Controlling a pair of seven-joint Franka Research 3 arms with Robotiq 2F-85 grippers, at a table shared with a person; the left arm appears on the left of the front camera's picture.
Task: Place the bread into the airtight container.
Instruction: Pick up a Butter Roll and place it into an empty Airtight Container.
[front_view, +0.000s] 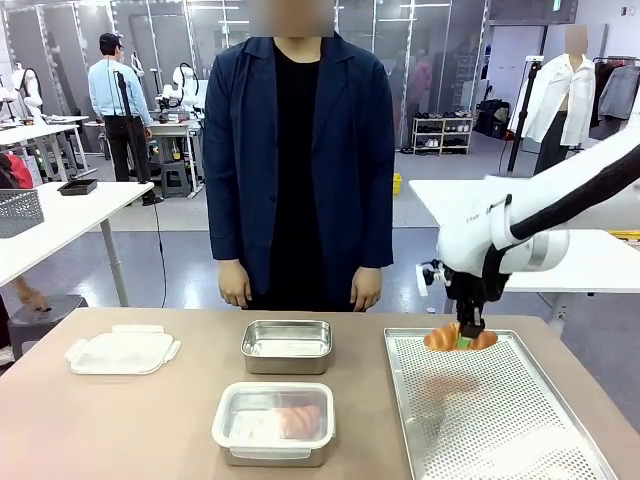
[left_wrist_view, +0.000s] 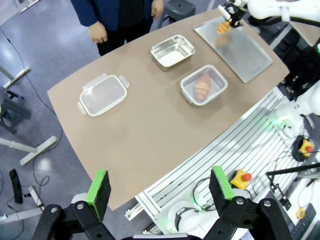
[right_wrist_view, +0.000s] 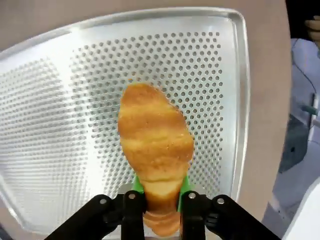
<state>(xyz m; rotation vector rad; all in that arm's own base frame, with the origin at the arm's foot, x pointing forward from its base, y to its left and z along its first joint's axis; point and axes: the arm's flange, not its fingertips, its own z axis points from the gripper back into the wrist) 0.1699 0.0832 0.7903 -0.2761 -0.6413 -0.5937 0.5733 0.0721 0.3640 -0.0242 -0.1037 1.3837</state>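
Note:
A golden croissant-shaped bread (front_view: 452, 338) hangs a little above the middle of the far end of the perforated metal tray (front_view: 500, 420), with my right gripper (front_view: 466, 340) shut on it. In the right wrist view the green pads (right_wrist_view: 183, 186) pinch the bread (right_wrist_view: 155, 145) at its near end, over the tray (right_wrist_view: 60, 125). The clear airtight container (front_view: 225, 422) stands closed at the front middle of the table with another bread (front_view: 298, 420) inside. My left gripper (left_wrist_view: 160, 187) is open, high above the table's near edge, holding nothing; from there I see the container (left_wrist_view: 218, 75).
Another clear lid (front_view: 120, 350) lies at the left of the table. An empty steel tub (front_view: 287, 346) stands behind the container. A person in a dark jacket stands at the far edge, hands hanging down.

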